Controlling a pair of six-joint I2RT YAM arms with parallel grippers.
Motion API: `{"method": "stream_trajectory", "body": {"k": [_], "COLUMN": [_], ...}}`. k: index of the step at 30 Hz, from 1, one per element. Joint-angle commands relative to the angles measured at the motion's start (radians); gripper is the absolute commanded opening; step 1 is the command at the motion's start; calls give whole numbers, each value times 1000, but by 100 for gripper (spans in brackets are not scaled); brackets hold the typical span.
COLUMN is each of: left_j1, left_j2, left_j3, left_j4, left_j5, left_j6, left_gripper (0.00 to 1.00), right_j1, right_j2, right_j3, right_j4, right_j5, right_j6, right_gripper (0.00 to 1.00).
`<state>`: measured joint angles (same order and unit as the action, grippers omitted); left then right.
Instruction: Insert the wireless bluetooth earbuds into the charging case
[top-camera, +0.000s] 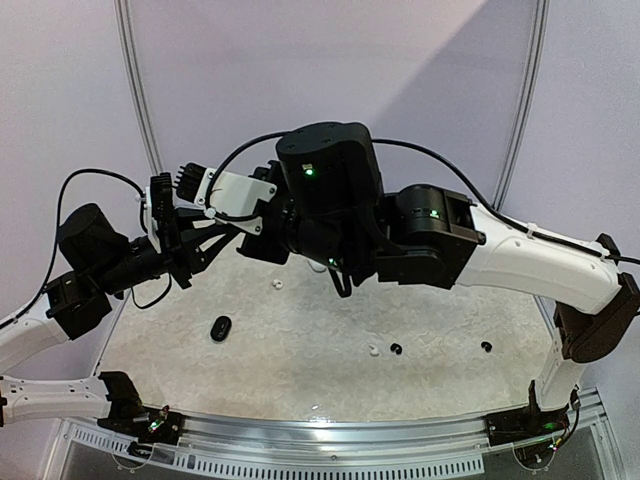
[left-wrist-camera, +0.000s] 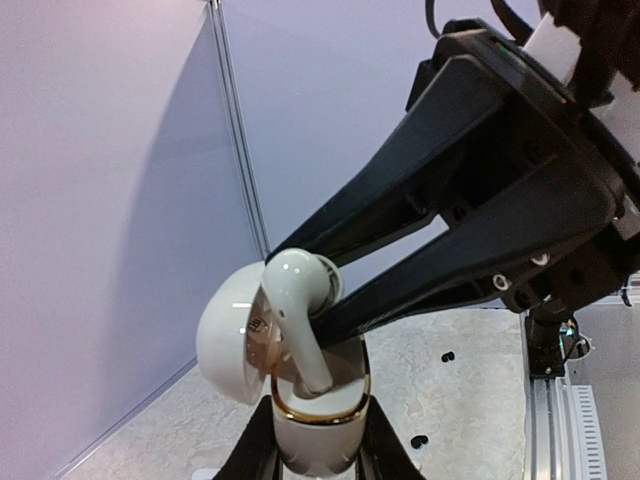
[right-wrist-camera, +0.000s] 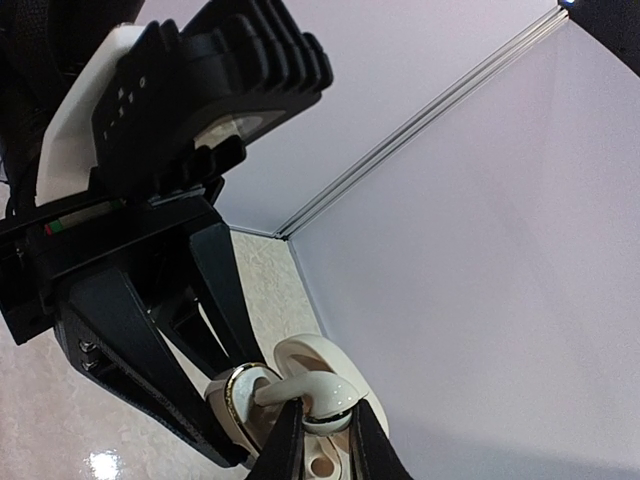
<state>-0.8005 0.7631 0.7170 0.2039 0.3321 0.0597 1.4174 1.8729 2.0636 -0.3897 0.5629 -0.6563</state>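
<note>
Overhead, loose earbuds (top-camera: 396, 348) and a black case (top-camera: 221, 328) on the counter (top-camera: 300, 340); from left wrist, left hand (left-wrist-camera: 320, 452) clenched on the open white case (left-wrist-camera: 318, 432), white earbud (left-wrist-camera: 298, 295) stem-down at its mouth; from right wrist, right hand (right-wrist-camera: 324, 436) pinching that earbud.

The top view looks down from above and behind both arm bases over the whole counter (top-camera: 300, 340). The 2 wrist views sit close and face each other, the left one looking past the left fingers (left-wrist-camera: 250, 455) at the right fingers (left-wrist-camera: 420, 190). Both share the white case (left-wrist-camera: 318, 440) and white earbud (left-wrist-camera: 298, 285).
</note>
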Motion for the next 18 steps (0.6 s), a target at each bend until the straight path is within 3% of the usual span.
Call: {"method": "stream_trajectory", "body": {"k": [1, 15, 18], "left_j1": [-14, -14, -14], "left_j2": [-4, -8, -8], "left_j3": [22, 25, 25], "left_j4": [35, 27, 26], "left_j5": [15, 6, 5], "left_j6": [1, 3, 4], "left_gripper": [0, 0, 0], "right_j1": [-5, -7, -6], "right_j2": [41, 43, 41], "right_j3": [-6, -6, -6], "right_j4": [-29, -89, -101], "right_j5": [-11, -3, -3], "right_j6": [6, 17, 21], "right_gripper": [0, 0, 8]}}
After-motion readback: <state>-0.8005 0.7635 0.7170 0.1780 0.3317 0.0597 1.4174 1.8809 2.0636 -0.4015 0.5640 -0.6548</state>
